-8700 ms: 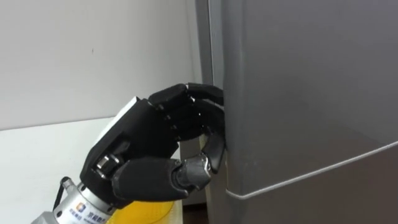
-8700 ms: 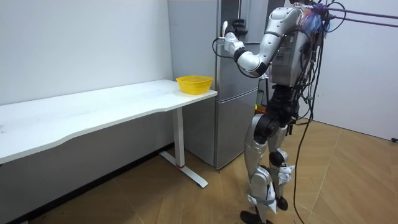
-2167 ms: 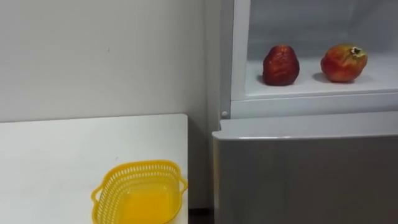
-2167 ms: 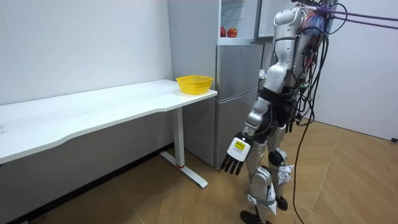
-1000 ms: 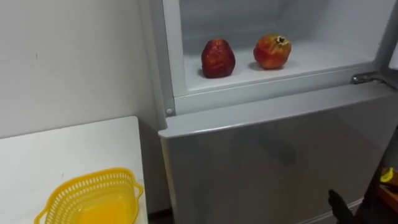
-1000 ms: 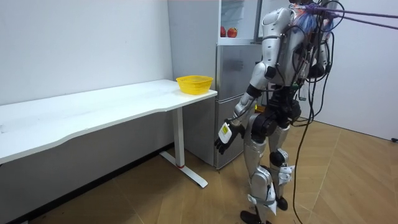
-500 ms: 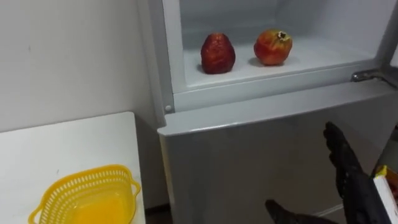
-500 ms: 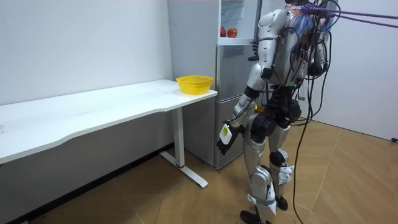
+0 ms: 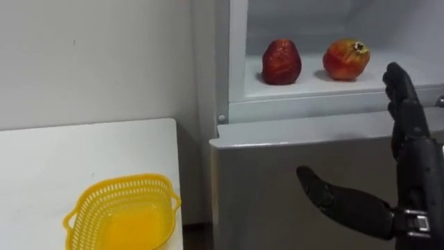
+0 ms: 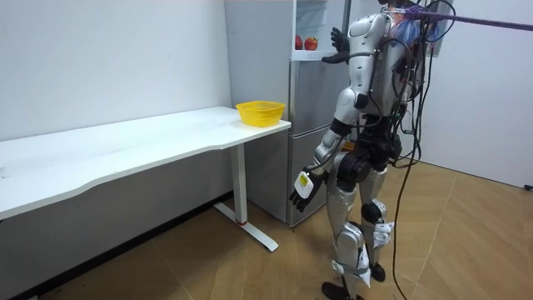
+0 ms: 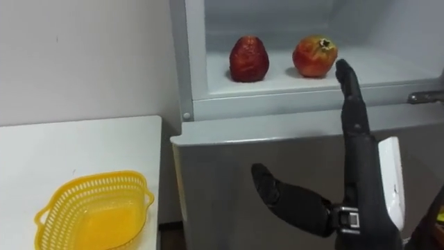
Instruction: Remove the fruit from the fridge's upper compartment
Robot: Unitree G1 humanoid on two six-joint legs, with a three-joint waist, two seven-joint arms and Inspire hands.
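Note:
The upper fridge compartment (image 9: 236,55) stands open. On its white shelf (image 9: 312,89) sit a dark red fruit (image 9: 281,62) on the left and a red-orange pomegranate (image 9: 345,59) to its right. My right hand (image 9: 416,173) is raised open in front of the fridge, with straight fingertips (image 9: 395,76) level with the shelf just right of the pomegranate and apart from it. The thumb (image 9: 343,203) points left over the lower door. In the room view I stand facing the fridge, and my left hand (image 10: 301,187) hangs open by my thigh.
A yellow mesh basket (image 9: 121,215) sits on the white table (image 9: 83,153) left of the fridge, near the table's end. The grey lower fridge door (image 9: 277,187) is closed. The white wall (image 9: 97,55) runs behind the table.
My right hand has risen from the lower door's height to the shelf's height beside the pomegranate. The eye view has shifted, so the fridge now appears further right.

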